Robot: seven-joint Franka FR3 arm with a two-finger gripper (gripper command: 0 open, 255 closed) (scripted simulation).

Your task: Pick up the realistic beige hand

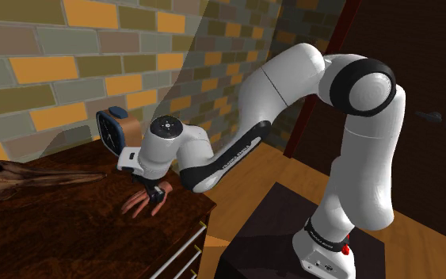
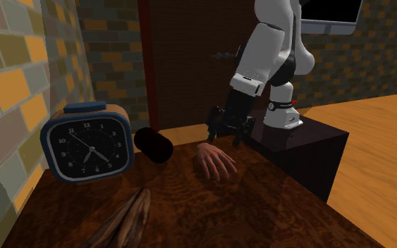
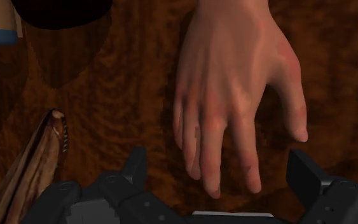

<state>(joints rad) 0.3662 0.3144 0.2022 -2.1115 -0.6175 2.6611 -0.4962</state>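
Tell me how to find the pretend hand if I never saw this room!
Find the dark wooden tabletop. Go past the blue clock and the black cylinder to the black gripper; the hand lies flat, palm down, just below its open fingers. It is the only skin-coloured thing there, with five fingers.

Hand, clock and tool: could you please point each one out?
hand (image 2: 211, 156), second exterior view, back of the hand.
clock (image 2: 87, 149), second exterior view, middle of the dial.
tool (image 3: 217, 164), wrist view, midway between its fingertips.
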